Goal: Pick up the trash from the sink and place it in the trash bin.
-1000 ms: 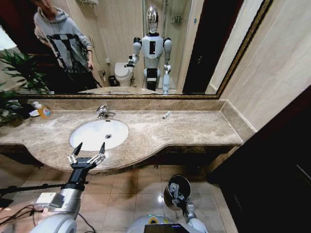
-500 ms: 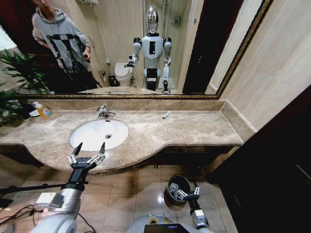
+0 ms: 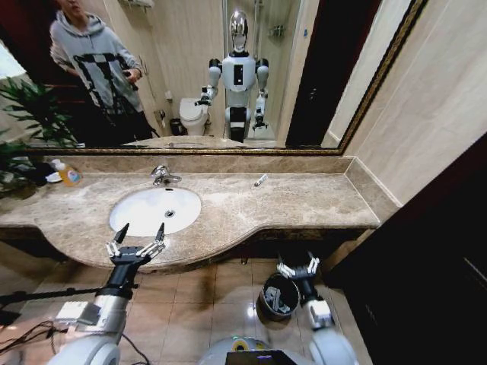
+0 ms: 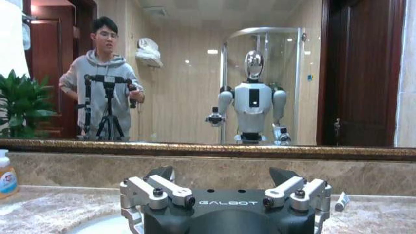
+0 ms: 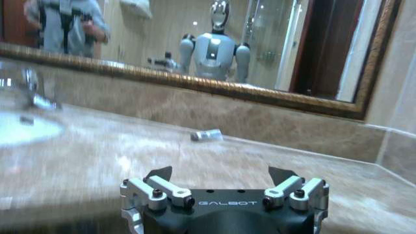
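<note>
The white oval sink (image 3: 144,217) looks bare around its drain. One piece of trash, a small white tube (image 3: 260,180), lies on the marble counter to the right of the basin; the wrist views also catch this tube (image 4: 340,201) (image 5: 206,135). On the floor under the counter's front edge stands the black trash bin (image 3: 262,299) with pale bits inside. My right gripper (image 3: 298,267) hangs open and empty high above the bin, a little over counter height. At the counter edge in front of the sink, my left gripper (image 3: 138,238) is open and empty too.
A chrome faucet (image 3: 162,176) stands behind the basin and an amber soap bottle (image 3: 68,175) at the counter's far left. A mirror covers the wall behind. A dark door or cabinet closes off the right side. Tiled floor lies below the counter.
My right gripper has risen from over the bin and moved toward the counter's front edge, uncovering the bin's inside. The left arm has not moved.
</note>
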Robot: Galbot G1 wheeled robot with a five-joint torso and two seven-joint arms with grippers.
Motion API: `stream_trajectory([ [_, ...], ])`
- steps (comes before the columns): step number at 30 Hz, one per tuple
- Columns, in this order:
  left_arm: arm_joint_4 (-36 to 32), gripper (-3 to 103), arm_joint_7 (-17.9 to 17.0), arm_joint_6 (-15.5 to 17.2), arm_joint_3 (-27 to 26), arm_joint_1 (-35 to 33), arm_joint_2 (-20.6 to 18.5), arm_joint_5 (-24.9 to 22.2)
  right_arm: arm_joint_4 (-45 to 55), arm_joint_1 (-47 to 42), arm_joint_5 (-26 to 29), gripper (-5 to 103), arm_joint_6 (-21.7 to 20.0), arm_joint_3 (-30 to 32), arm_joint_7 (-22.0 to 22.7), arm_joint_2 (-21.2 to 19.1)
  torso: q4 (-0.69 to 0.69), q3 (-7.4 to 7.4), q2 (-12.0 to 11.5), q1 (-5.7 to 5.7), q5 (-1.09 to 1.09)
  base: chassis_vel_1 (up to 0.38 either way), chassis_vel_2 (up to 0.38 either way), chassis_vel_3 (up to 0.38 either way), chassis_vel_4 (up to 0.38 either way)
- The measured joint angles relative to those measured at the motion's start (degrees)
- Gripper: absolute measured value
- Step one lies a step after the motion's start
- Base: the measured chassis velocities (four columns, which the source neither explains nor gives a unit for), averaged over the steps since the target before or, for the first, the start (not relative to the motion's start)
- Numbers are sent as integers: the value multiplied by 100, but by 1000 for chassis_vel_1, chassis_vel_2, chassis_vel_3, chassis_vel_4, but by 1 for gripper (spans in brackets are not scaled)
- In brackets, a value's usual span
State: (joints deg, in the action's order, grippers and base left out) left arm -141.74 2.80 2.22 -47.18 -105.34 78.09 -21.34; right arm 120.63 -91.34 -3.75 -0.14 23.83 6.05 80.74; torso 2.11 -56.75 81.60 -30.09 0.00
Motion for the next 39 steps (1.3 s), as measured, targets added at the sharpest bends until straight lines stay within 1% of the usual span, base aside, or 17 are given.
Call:
stream_trajectory([
  [1,0,100,0,0,0,0,0,0,0,0,0,96,0,0,0,0,0,0,0,0,0,0,0,0,0],
  [2,0,100,0,0,0,0,0,0,-3,314,283,97,-263,-84,-44,-72,0,0,0,-1,0,0,0,0,0],
  [4,0,100,0,0,0,0,0,0,-130,742,672,97,-525,-212,-85,-181,0,0,0,0,0,0,0,0,0],
  [7,0,100,0,0,0,0,0,0,-371,1187,889,98,-586,-347,-104,-330,0,0,0,0,0,0,0,0,0],
  [10,0,100,1,0,0,0,0,0,-820,2057,1275,99,-764,-668,-102,-658,0,-1,-1,-1,0,0,0,0,0],
  [11,0,100,1,0,0,0,0,0,-820,2057,1275,99,-764,-668,-102,-658,0,-1,-1,-1,0,0,0,0,0],
  [14,0,100,1,0,0,0,0,0,-1385,2985,1618,100,-976,-998,37,-723,1,0,-1,-1,0,0,0,0,0],
  [15,0,100,1,0,0,0,0,0,-1385,2985,1618,100,-976,-998,37,-723,1,0,-1,-1,0,0,0,0,0],
  [18,0,100,0,0,0,0,0,0,-2056,3628,1709,100,-1141,-1211,236,-516,0,-1,-1,-1,0,0,0,0,0],
  [19,0,100,0,0,0,0,0,0,-2056,3628,1709,100,-1141,-1211,236,-516,0,-1,-1,-1,0,0,0,0,0],
  [22,0,100,2,0,0,0,0,0,-2677,4285,2128,100,-1472,-1375,618,-184,-1,-1,-1,0,0,0,0,0,0],
  [26,0,100,0,0,0,0,0,0,-3462,5127,2546,100,-1476,-1508,850,145,1,0,-1,0,-1,0,0,0,0],
  [28,0,100,0,0,0,0,0,0,-3706,5328,2603,100,-1450,-1520,897,232,1,0,-1,0,-1,0,0,0,0],
  [32,0,100,-1,0,0,0,0,0,-4482,5866,2529,100,-1350,-1523,932,506,1,0,-1,0,-2,0,0,0,0],
  [34,0,100,0,0,0,0,0,0,-5146,6205,2293,100,-1187,-1531,919,673,0,0,-1,0,-2,0,0,0,0],
  [35,0,100,0,0,0,0,0,0,-5146,6205,2293,100,-1187,-1531,919,673,0,0,-1,0,-2,0,0,0,0],
  [39,0,100,0,0,0,0,0,0,-6037,6587,1915,100,-1061,-1431,787,880,0,0,-1,0,-1,0,0,0,0],
])
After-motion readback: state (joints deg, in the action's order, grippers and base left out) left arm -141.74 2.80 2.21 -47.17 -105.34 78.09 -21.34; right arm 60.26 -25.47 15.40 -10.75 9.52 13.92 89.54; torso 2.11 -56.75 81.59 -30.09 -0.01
